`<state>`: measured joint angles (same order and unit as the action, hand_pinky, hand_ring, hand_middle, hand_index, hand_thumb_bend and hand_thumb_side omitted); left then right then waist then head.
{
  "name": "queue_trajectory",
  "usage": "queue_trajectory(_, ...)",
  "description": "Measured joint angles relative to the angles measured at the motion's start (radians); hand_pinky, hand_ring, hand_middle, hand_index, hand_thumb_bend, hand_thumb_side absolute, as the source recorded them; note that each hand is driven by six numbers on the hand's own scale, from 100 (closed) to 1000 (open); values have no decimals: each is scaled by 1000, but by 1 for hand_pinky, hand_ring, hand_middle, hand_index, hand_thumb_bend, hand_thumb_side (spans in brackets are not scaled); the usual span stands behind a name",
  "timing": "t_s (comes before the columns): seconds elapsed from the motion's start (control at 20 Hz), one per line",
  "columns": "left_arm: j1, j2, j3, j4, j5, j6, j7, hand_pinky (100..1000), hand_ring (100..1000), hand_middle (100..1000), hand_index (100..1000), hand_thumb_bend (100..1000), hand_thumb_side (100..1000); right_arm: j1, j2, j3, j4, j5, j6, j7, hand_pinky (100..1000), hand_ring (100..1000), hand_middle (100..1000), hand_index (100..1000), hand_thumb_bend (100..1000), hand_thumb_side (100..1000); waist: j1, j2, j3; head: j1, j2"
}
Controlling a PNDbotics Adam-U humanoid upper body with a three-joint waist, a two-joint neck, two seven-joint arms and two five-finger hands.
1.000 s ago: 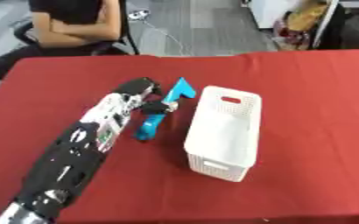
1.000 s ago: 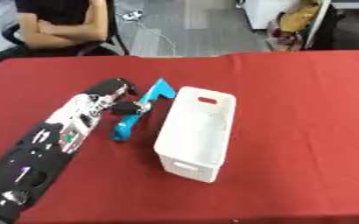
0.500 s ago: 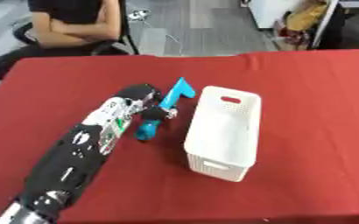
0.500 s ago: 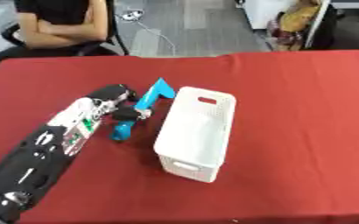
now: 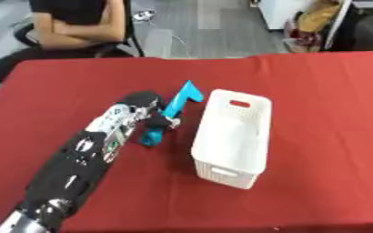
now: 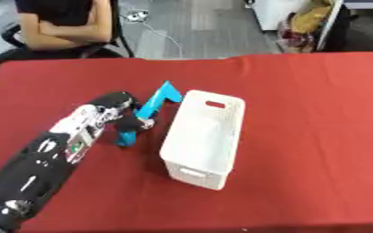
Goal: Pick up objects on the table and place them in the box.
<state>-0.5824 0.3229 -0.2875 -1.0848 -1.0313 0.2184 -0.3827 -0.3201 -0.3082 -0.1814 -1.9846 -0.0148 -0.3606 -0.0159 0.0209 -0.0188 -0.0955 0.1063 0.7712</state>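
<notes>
Red-clothed table (image 5: 317,100); left hand (image 5: 146,111) curled round long blue plastic object (image 5: 167,116), beside white perforated plastic box (image 5: 234,132).

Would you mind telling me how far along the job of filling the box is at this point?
Nothing looks done yet: the white box appears empty. In hand: the left hand is at the blue object, which lies on the red table just left of the box; whether the fingers have closed on it is unclear. Left to do: lift the blue object and put it in the box. The right hand is not in view.
</notes>
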Motion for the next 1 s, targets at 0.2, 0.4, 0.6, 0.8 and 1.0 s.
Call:
queue_trajectory(0.2, -1, -1, 10, 43, -14, 0, -7, 742, 663, 680, 781, 484, 675, 0, 0, 0, 0, 0, 0, 0, 788, 888, 883, 944, 100, 982, 1, -1, 0, 0, 0)
queue_trajectory(0.4, -11, -3, 22, 73, -25, -4, -2, 713, 609, 631, 753, 440, 589, -1, 0, 0, 0, 0, 0, 0, 788, 888, 883, 944, 100, 981, 2, -2, 0, 0, 0)
queue_trajectory(0.6, -21, -10, 32, 94, -53, 6, 37, 439, 415, 465, 576, 100, 149, -1, 0, 0, 0, 0, 0, 0, 788, 888, 883, 944, 100, 982, 2, -3, 0, 0, 0)
queue_trajectory(0.8, -21, -21, 50, 113, -83, 42, 137, 100, 100, 170, 262, 100, 360, -1, 0, 0, 0, 0, 0, 0, 789, 888, 883, 944, 100, 981, 2, -1, 0, 0, 0)
queue_trajectory(1.0, -5, -27, 77, 119, -44, 76, 291, 100, 100, 100, 126, 100, 387, -1, 0, 0, 0, 0, 0, 0, 789, 888, 883, 944, 100, 981, 0, 1, 0, 0, 0)
